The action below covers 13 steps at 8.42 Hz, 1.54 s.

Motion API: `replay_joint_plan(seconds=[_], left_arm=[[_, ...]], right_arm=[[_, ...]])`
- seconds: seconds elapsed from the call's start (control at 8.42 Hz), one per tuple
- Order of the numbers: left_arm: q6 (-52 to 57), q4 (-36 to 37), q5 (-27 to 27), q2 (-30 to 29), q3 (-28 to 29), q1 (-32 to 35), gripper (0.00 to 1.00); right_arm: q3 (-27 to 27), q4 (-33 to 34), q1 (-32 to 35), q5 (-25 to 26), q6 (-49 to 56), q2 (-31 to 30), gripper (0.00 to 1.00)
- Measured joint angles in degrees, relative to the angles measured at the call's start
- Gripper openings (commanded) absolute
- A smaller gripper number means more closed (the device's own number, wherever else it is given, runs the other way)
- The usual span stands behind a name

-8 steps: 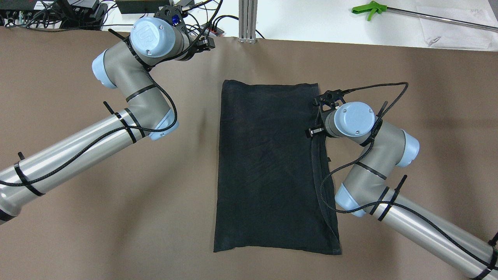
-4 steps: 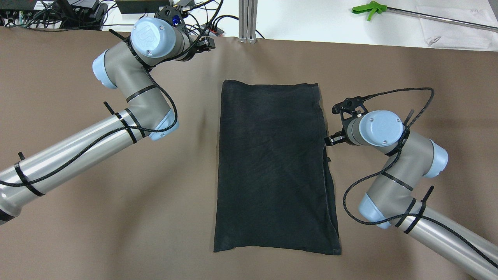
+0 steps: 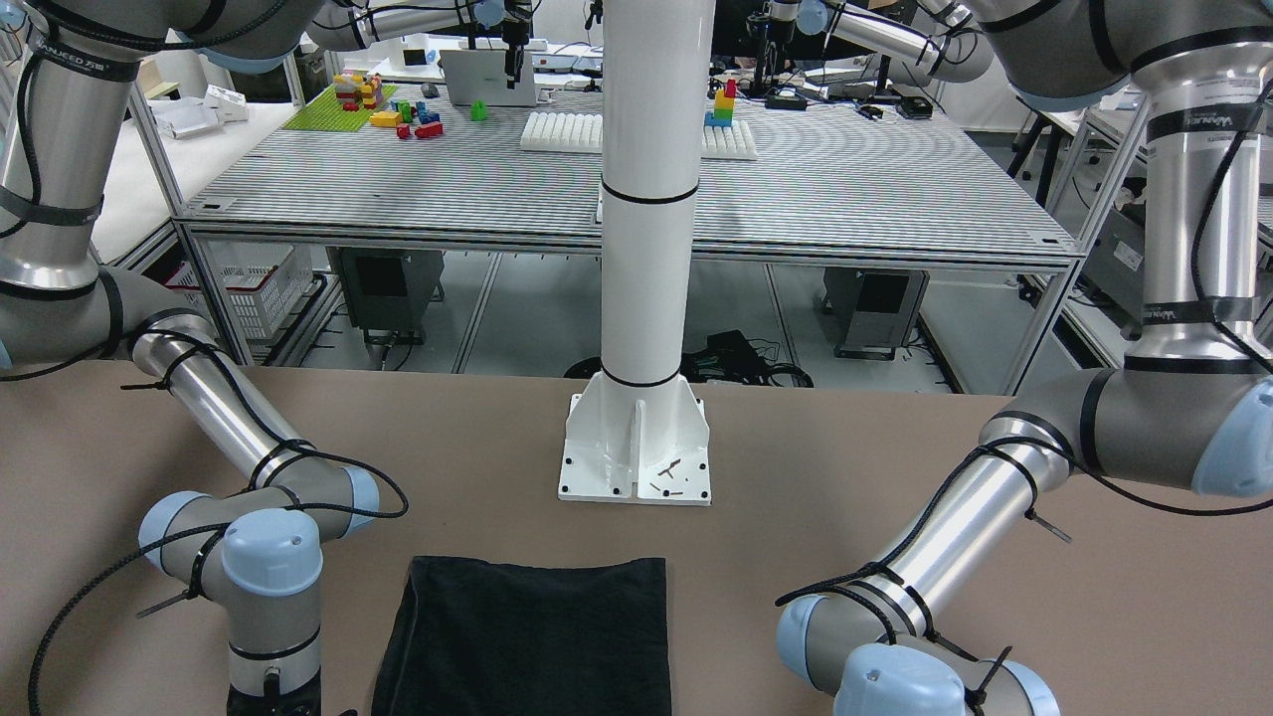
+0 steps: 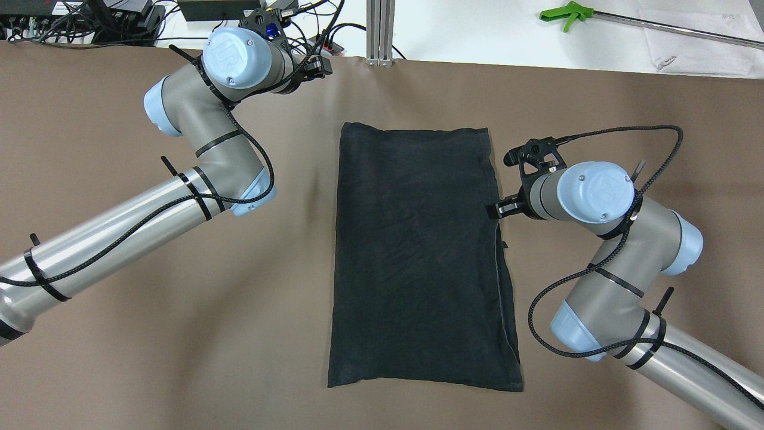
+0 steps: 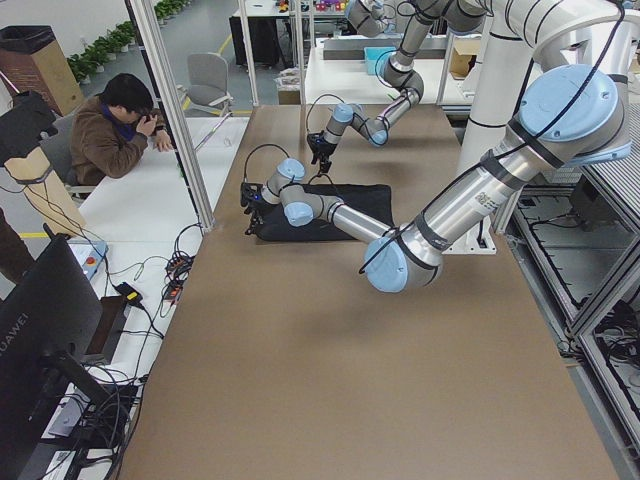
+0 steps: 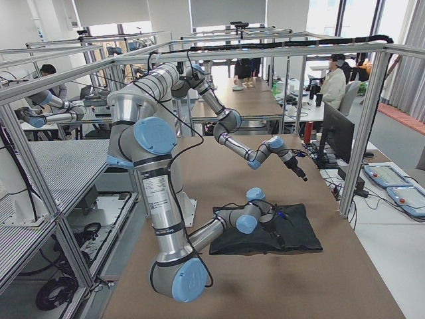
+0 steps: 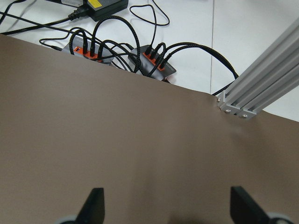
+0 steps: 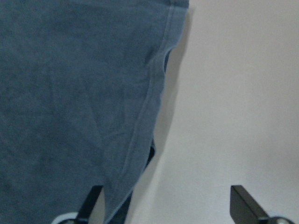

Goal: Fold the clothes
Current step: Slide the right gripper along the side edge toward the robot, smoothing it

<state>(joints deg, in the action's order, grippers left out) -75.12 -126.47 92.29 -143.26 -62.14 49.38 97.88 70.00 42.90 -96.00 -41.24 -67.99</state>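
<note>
Right arm has moved. A second ago its wrist sat over the cloth, inside the long edge. Half a second ago it had swung out to that edge, and now it has risen higher. The right tool [image 4: 496,209] holds nothing. In the wrist view its fingers [image 8: 93,205] are spread, one over the hem band [image 8: 145,126] and the other over bare worktop [image 4: 179,358], so it straddles the edge. The garment [image 4: 418,251] hasn't shifted. It lies flat as a narrow rectangle, running from under that tool's inboard finger out toward the left tool. My read is that it let go, backed off, and is lining up a fresh pinch on the hem, so the next fold hasn't started. The left arm is unchanged. The left tool [image 7: 164,193] is spread and empty, over bare worktop well clear of the cloth, with the cables [image 7: 117,46] just ahead of it. Limits: overhead, the right fingertips show at the cloth's edge, but I can't tell there whether the fingers touch the cloth. The wrist view shows a dark gap beside the hem, probably stacked layers, but I can't count them. The front view cuts off both tools and the garment's half nearest that camera. The side views are too small to judge the tools. No logo shows on the garment.
</note>
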Motion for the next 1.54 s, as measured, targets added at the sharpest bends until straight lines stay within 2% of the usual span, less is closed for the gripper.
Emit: replay_joint_plan(seconds=[0.12,0.36,0.59,0.83,1.07,1.54], left_arm=[[0.01,-0.05,0.0,-0.05,0.0,-0.04,0.95],[0.13,-0.15,0.03,-0.08,-0.01,-0.01,0.95],[0.13,-0.21,0.04,-0.09,-0.04,0.01,0.95],[-0.01,-0.25,0.05,-0.09,-0.07,0.01,0.95],[0.08,-0.08,0.03,-0.1,-0.08,0.01,0.95],[0.21,0.33,-0.12,-0.81,-0.01,0.01,0.95]], right_arm=[[0.85,-0.46,-0.16,-0.69,-3.38,1.06,0.94],[0.23,-7.1,-0.99,-3.96,-10.6,2.19,0.94],[-4.11,-16.14,-2.6,-5.39,-15.61,3.01,0.94],[-7.65,-22.33,-4.34,-5.69,-19.32,3.16,0.94],[-8.69,-23.93,-5.59,-5.81,-21.59,2.02,0.94],[-8.14,-24.99,-6.16,-6.57,-26.02,-4.6,0.94]])
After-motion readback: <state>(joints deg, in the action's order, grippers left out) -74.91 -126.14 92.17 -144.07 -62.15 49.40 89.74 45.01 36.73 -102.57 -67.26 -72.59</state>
